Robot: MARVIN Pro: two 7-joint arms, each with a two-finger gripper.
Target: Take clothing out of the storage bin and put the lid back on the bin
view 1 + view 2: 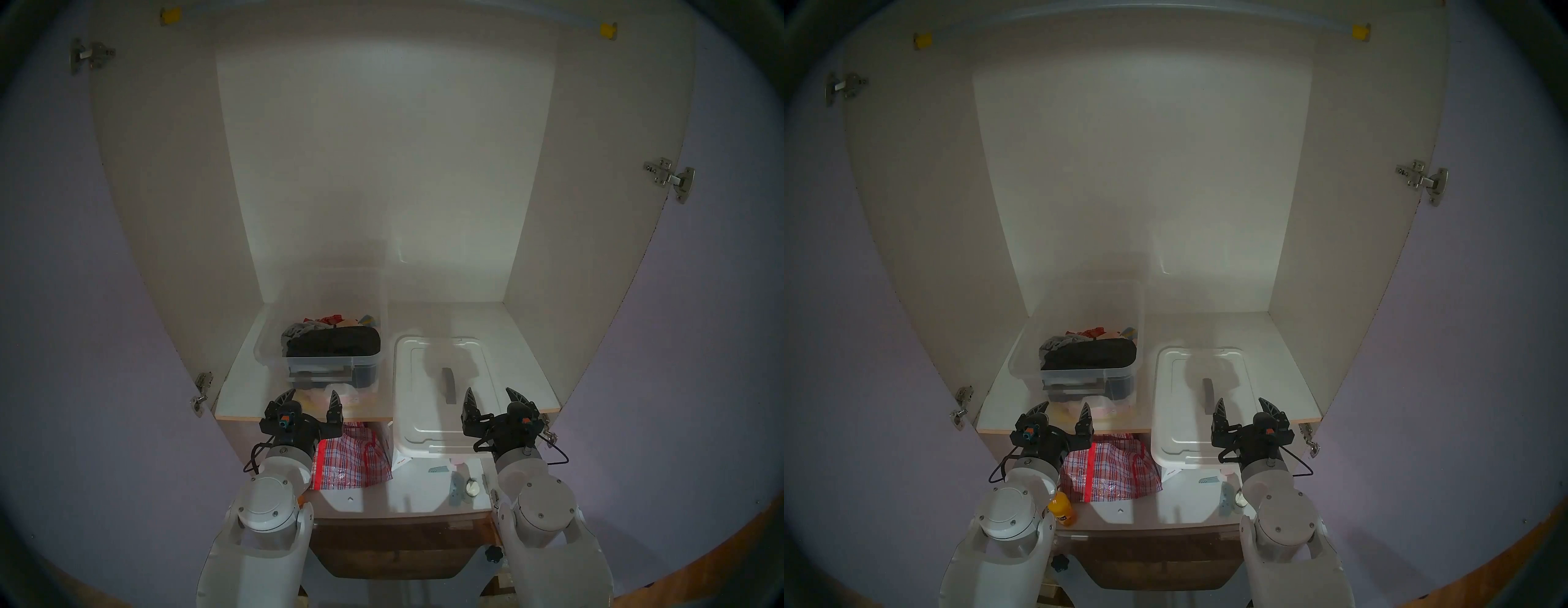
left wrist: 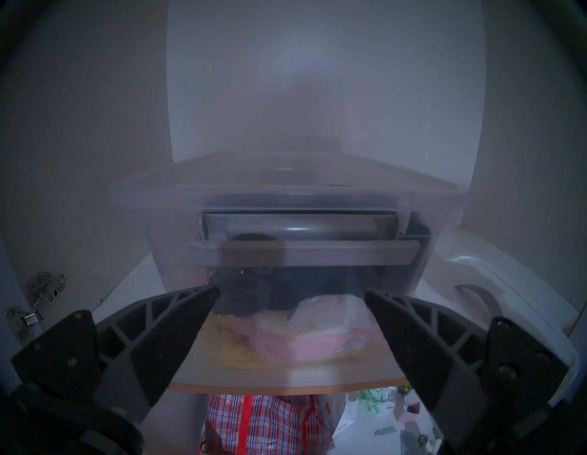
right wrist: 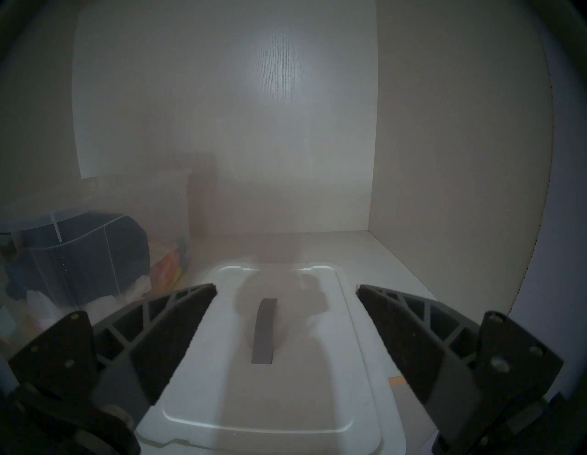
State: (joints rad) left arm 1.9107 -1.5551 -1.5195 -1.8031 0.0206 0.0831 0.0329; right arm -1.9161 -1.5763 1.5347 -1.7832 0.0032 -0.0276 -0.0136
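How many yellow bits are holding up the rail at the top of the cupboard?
2: one yellow bracket at the rail's left end, the other yellow bracket at its right end.

A white cabinet stands open, its shelf (image 1: 526,339) lit from the front. Steel hinges (image 1: 670,178) sit on the side panels, and yellow clips (image 1: 608,29) hold a rail near the top. Below the shelf, on a lower ledge, lies a red-and-white checked bag (image 1: 352,458). Left of the bag stands an orange bottle (image 1: 1062,507); right of it lie small grey bits (image 1: 456,488). Pink clothing lies at the bottom of the clear bin on the shelf, above the bag.
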